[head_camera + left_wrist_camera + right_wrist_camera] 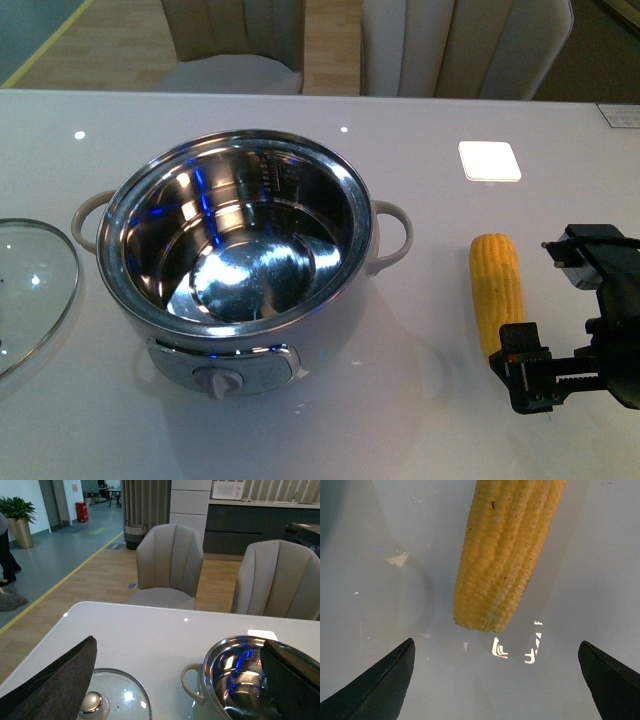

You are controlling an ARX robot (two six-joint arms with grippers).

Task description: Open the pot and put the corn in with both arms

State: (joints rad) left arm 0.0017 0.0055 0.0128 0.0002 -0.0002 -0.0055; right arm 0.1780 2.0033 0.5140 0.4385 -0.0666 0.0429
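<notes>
Right gripper (496, 647): jaws spread wide, nothing in them. In the right wrist view the blunt end of the corn (497, 290) sits just ahead of the gap, roughly centred between the two black fingers (385, 680).
Grasp risk: the jaws line up with the very end of the cob only. Close here and I'd expect a pinch on the rounded tip, which could squirt the cob forward. It needs to reach further along first.
Roll risk: round cob on a glossy table (420, 420). A finger touching one side first could nudge it into a roll, toward the pot or away.
Right arm pose: low over the table at the right edge of the front view, just beside the cob's near end. How close the fingers are to the surface I cannot tell.
Carry risk: the pot's near handle (395, 235) and steel rim stand between cob and bowl. A low swing would likely clip them, and a loose end-grip could let the cob droop.
Corn: lying flat, right of the pot (365, 225) and apart from it, long axis pointing away from the robot.
Pot: open, steel bowl empty.
Left gripper (177, 645): jaws apart, holding nothing, held back on the robot's side, short of the lid and pot.
Lid (30, 290): off, flat on the table left of the pot. A careless left-arm drop could strike its glass.
</notes>
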